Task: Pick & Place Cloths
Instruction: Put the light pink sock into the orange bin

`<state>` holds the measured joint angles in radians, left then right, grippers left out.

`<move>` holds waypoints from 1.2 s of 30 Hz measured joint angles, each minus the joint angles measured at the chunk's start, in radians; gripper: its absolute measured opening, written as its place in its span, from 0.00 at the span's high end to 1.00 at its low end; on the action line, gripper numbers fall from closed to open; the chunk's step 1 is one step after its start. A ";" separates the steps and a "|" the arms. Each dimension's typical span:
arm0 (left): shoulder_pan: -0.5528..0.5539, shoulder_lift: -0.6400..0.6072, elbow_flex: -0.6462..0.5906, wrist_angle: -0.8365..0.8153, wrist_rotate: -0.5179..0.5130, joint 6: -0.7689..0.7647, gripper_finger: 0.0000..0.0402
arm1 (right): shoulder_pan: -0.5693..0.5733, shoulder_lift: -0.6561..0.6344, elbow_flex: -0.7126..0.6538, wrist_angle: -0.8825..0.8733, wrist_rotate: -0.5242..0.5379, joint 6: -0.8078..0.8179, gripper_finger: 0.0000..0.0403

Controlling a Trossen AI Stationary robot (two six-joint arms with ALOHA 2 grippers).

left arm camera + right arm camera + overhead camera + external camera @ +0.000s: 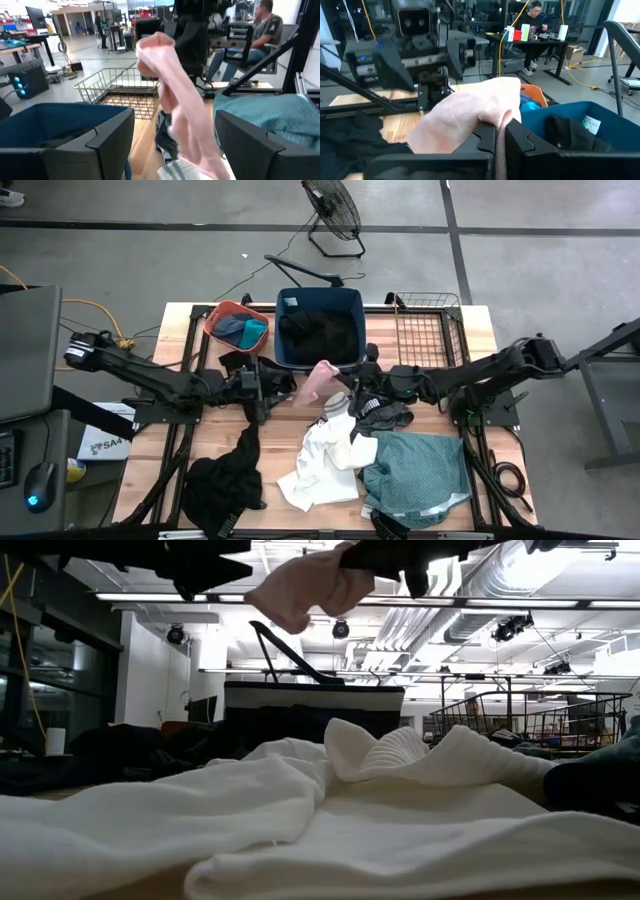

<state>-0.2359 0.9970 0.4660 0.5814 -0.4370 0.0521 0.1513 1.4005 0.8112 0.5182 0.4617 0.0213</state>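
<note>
High view: right gripper clamped on pink cloth, held up just short of the navy tub. Left gripper fingers apart, empty, just beside the cloth. Done so far: black cloths in tub, a couple in orange basin. Left: white, teal, black cloths on table nearer than both grippers. Approx. half done, I judge.

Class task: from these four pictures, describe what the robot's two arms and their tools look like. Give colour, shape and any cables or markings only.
Both arms are dark, nearly black, built of jointed segments with chunky joint housings. The left tool has two broad, flat, angular black fingers, matte and blocky. The right tool has the same black fingers, with stepped, notched edges. No markings are legible on either arm, and no cabling can be told apart along them.
</note>
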 joint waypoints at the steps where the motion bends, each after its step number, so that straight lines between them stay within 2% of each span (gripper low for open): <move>1: 0.000 0.010 0.000 0.014 0.000 0.000 0.32 | -0.003 0.007 0.000 0.014 0.000 -0.001 0.99; 11: 0.000 0.101 0.017 0.097 0.000 -0.003 0.32 | -0.030 0.107 0.003 0.188 -0.127 0.000 0.99; 14: 0.000 0.130 0.044 0.100 0.000 0.001 0.32 | -0.035 0.150 0.037 0.191 -0.135 -0.001 0.99; 19: 0.000 0.180 0.084 0.099 -0.003 0.027 0.32 | -0.033 0.222 0.119 0.190 -0.210 -0.039 0.99; 27: 0.000 0.199 0.099 0.074 -0.035 0.025 0.33 | -0.025 0.243 0.161 0.158 -0.211 -0.055 0.99; 31: 0.000 0.199 0.099 0.074 -0.037 0.023 0.45 | -0.025 0.243 0.161 0.163 -0.211 -0.053 0.99; 36: 0.000 0.199 0.099 0.074 -0.037 0.023 0.76 | -0.025 0.243 0.161 0.167 -0.211 -0.053 0.99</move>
<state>-0.2359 1.1961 0.5648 0.6551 -0.4736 0.0747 0.1261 1.6432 0.9722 0.6856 0.2512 -0.0313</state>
